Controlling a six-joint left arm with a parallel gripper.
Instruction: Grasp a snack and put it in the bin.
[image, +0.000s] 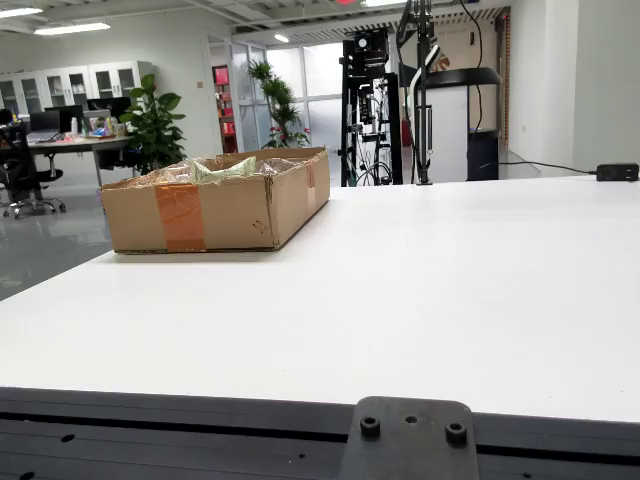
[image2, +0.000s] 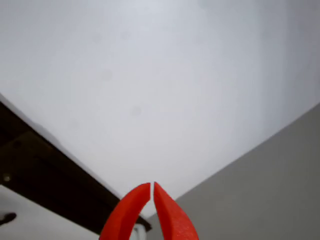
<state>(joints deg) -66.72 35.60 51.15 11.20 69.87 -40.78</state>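
Red gripper (image2: 152, 186) tips together above the white table (image2: 150, 90), only in the gripper-riding view; cardboard box (image: 215, 205) only side-on.

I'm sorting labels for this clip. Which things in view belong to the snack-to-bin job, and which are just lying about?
Belongs to the job:
cardboard box serving as the bin
crinkly wrappers showing above its rim
red pincer, tips together, holding nothing

Just lying about:
black adapter at the table's far edge
potted plant
black equipment rack

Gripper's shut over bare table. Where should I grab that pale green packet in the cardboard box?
From above, on the green packet's raised crinkled top edge: it pokes above the cardboard box rim, whose walls block side approaches. Open the red gripper first.
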